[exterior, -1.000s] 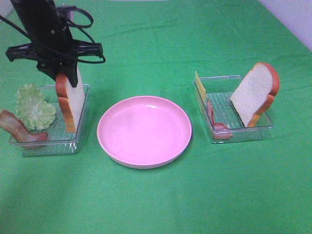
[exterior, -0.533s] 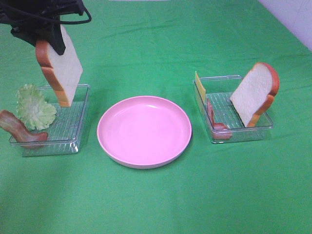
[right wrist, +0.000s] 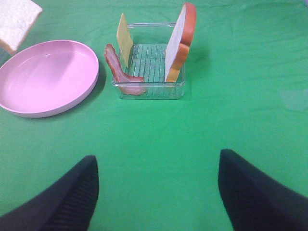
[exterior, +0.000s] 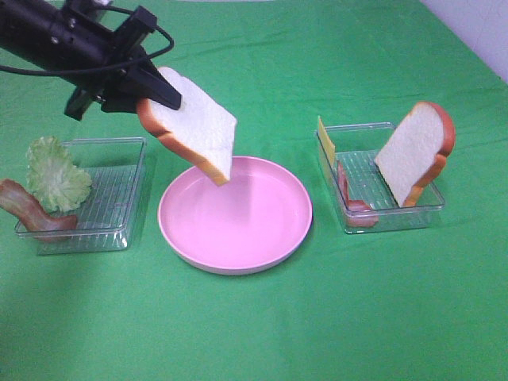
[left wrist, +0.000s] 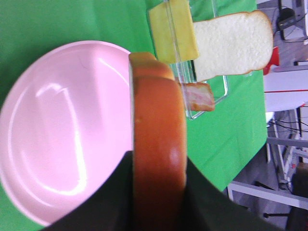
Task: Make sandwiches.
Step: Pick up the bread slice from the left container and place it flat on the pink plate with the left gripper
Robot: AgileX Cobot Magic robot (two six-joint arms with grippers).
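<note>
My left gripper (exterior: 155, 94) is shut on a white bread slice (exterior: 193, 127) with an orange-brown crust and holds it tilted above the far left edge of the round pink plate (exterior: 262, 246). In the left wrist view the slice's crust (left wrist: 159, 144) sits between the jaws, over the plate (left wrist: 57, 130). A second bread slice (exterior: 414, 152), a yellow cheese slice (exterior: 325, 140) and a bacon strip (exterior: 348, 194) stand in the right clear tray (exterior: 397, 218). Lettuce (exterior: 55, 175) and another bacon strip (exterior: 32, 210) lie at the left clear tray (exterior: 103, 226). My right gripper (right wrist: 156, 192) is open over bare cloth.
Everything stands on a green cloth (exterior: 262, 333). The right wrist view shows the right tray (right wrist: 150, 89), the plate (right wrist: 48, 77) and the held slice's corner (right wrist: 14, 21). A pale wall or floor strip shows at the far right corner (exterior: 484, 24).
My left gripper lifted the bread slice out of the left tray and carried it right, tilting it over the plate's far left edge. The right side has not changed.
</note>
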